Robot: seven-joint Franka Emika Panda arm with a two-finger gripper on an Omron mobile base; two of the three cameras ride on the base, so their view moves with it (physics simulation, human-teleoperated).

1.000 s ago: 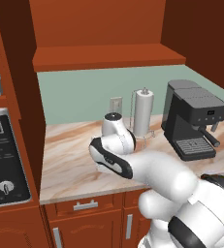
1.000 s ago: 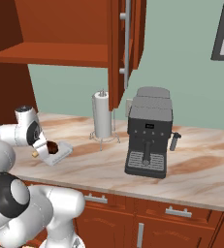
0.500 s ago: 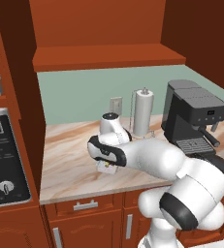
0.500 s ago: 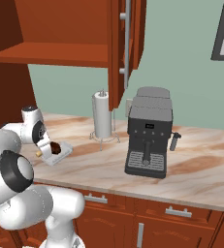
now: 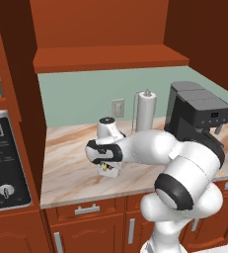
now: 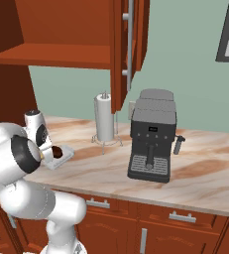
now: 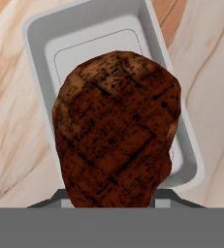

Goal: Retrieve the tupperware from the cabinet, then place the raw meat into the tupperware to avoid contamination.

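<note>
The claw [image 5: 107, 167] is clamped on the raw meat [image 7: 116, 128], its fingers hidden behind the dark lump in the hand view. Directly beneath the claw sits the tupperware [image 7: 36, 29], resting on the marble counter [image 5: 71, 178]. The meat hangs over the tray's middle; whether it touches the floor of the tray cannot be told.

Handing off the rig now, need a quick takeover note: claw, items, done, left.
Claw: low over the counter, closed on the raw meat, its tips hidden behind it.
Tupperware: on the counter, right under the meat, empty as far as visible.
Cabinet: door open.
Done: tupperware fetched, meat picked up and lined up over it.
Left: lower, release, withdraw.
</note>
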